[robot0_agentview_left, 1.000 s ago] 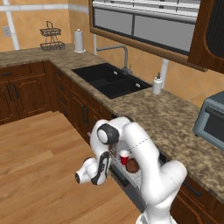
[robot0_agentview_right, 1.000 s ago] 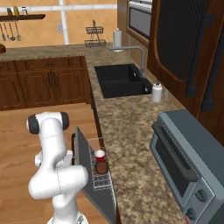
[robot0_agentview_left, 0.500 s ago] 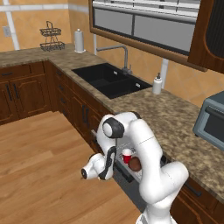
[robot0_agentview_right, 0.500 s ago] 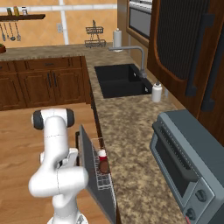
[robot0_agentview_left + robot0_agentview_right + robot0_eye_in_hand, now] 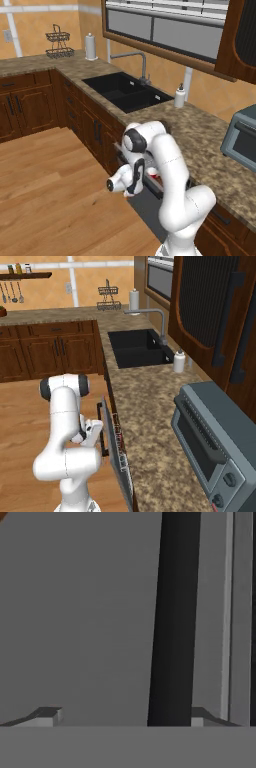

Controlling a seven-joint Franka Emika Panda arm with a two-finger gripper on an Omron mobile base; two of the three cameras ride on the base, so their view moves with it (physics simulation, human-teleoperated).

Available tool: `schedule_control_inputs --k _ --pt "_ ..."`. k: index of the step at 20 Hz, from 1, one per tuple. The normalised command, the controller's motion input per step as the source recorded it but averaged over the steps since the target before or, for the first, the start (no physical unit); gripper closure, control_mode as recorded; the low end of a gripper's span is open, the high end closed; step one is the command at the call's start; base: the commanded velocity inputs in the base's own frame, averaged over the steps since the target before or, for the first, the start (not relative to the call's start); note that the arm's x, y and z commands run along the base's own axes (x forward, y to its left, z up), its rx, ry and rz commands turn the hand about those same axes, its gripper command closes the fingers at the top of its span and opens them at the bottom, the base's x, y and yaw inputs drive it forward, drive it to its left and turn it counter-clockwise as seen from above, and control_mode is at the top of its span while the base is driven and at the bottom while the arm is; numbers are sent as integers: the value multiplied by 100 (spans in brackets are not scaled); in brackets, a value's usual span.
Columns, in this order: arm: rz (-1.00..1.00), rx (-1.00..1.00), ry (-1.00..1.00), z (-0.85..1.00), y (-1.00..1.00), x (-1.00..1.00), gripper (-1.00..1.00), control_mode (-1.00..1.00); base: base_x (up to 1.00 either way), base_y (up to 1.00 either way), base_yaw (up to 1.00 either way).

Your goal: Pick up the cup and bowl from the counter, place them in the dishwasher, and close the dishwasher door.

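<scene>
The dishwasher door (image 5: 114,448) has swung nearly upright since a second ago, pushed by the wide-open, empty gripper (image 5: 122,716) against its handle (image 5: 172,617); closing is almost complete.

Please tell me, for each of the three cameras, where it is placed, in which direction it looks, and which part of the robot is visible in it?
Left base view: behind the arm's left, facing the counter and sink; white arm at lower right.
Right base view: behind its right, along the same counter; arm lower left, dishwasher door nearly upright.
Hand view: on the hand, close to the grey door and its dark handle; open claw fingertips at bottom.
Both base views share sink and toaster oven.
</scene>
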Motion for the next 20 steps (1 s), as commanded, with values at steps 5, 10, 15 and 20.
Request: schedule_control_inputs --k 5,10,15,20 --pt "0 -98 -34 -40 -100 -13 -100 -100 0 0 0" --pt "-2 -100 -61 -16 -65 -20 -100 -100 0 0 0" --pt "-1 -100 -69 -21 -49 -9 -100 -100 0 0 0" --pt "-10 -100 -77 -31 -14 -9 -100 -100 0 0 0"
